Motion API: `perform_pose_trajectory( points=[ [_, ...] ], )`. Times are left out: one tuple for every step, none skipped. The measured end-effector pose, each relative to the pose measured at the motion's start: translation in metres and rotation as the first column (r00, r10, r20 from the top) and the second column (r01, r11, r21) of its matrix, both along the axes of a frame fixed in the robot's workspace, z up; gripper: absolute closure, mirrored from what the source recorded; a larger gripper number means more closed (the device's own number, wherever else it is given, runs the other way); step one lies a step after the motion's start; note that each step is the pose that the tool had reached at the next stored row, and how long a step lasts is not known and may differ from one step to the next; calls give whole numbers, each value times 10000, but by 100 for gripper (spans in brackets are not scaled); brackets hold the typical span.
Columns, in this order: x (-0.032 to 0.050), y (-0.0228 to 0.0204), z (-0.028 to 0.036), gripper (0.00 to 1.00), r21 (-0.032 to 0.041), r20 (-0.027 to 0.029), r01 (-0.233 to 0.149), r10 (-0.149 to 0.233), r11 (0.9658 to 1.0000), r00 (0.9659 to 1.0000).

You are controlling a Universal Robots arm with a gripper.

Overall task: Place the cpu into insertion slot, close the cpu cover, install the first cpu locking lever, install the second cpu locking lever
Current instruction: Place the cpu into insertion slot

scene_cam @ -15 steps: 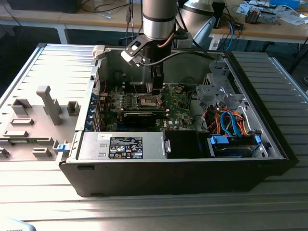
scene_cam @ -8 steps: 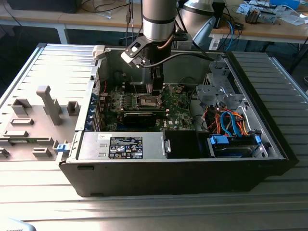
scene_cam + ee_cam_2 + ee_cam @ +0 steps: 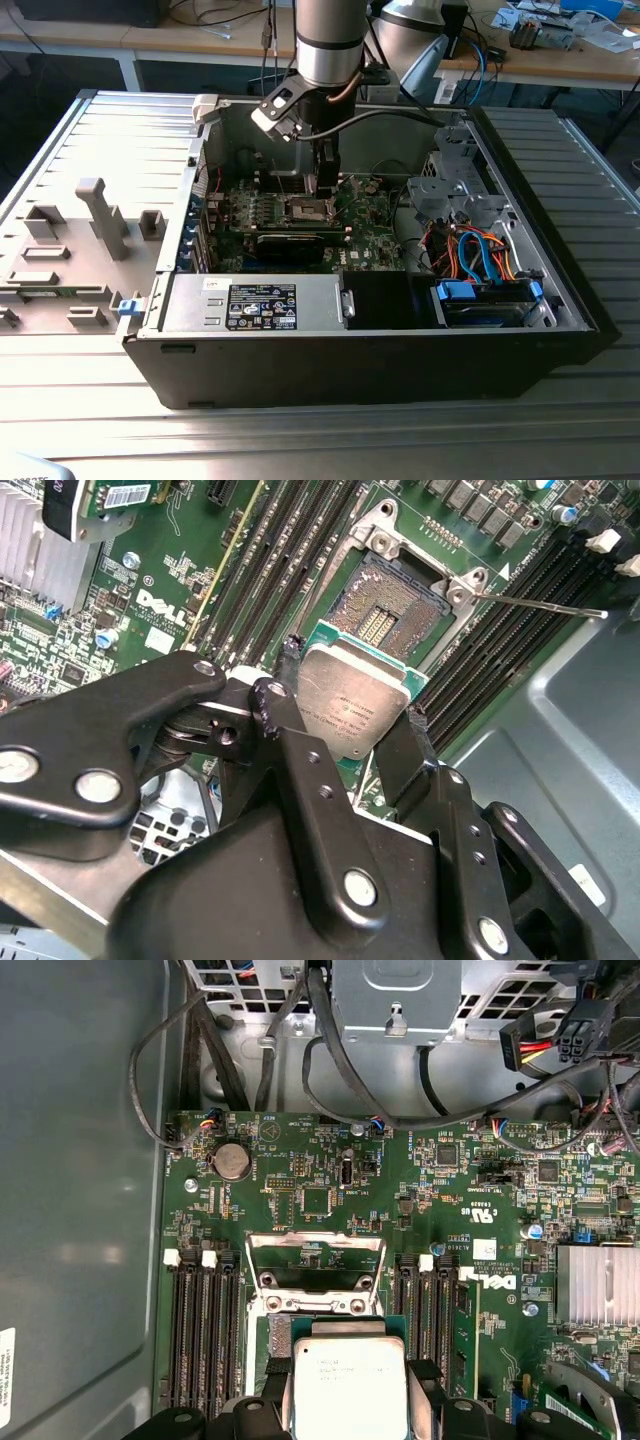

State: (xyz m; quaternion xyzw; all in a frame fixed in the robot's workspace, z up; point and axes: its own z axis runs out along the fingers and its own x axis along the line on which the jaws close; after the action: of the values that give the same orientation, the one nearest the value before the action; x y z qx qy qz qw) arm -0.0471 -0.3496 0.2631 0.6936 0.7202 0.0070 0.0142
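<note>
Fingers (image 3: 287, 670) of the gripper (image 3: 353, 685) are clamping the cpu (image 3: 350, 710) by two opposite edges, with its dull silver top facing both wrist cameras. In the second wrist view the chip is hanging just beside the insertion slot (image 3: 395, 605), whose field of fine contacts is lying bare, so the cpu is not yet sitting in it. A thin locking lever (image 3: 545, 606) is sticking out sideways from one corner of the slot's metal bracket. In the first wrist view the cpu cover (image 3: 315, 1243), a silvery frame with an open window, is lying swung back just beyond the held chip, and rows of memory slots (image 3: 200, 1330) are running along either side of it on the motherboard (image 3: 300, 1155). In the exterior view the arm (image 3: 328, 40) is reaching straight down into the open computer case (image 3: 400, 365), and the gripper is hovering close over the middle of the green board. A power supply box (image 3: 260, 305) is lying along the case's near wall, and blue and orange cables (image 3: 480, 245) are curling toward the exterior view's right. The case is resting on a ribbed metal table (image 3: 300, 430), with a grey side panel (image 3: 70, 250) lying at the exterior view's left.
</note>
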Motion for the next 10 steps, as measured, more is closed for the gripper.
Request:
perform_pose_trajectory(
  points=[
    [0, 0, -1, 45, -8, 0, 23, -23, 10000, 10000],
    [0, 0, -1, 45, -12, 0, 47, -47, 10000, 10000],
    [0, 0, -2, 45, -16, 0, 76, -76, 10000, 10000],
    [0, 0, -3, 45, -17, 0, 129, -129, 9999, 9999],
    [0, 0, -4, 45, -18, 0, 171, -171, 9999, 9999],
    [0, 0, -4, 45, -18, 0, 203, -203, 9998, 9998],
    [0, 0, -5, 45, -17, 0, 240, -240, 9997, 9997],
    [0, 0, -6, 45, -18, 0, 260, -260, 9997, 9997],
    [0, 0, -7, 45, -18, 0, 270, -270, 9996, 9996],
    [0, 0, -7, 45, -18, 0, 271, -271, 9996, 9996]
  ],
)
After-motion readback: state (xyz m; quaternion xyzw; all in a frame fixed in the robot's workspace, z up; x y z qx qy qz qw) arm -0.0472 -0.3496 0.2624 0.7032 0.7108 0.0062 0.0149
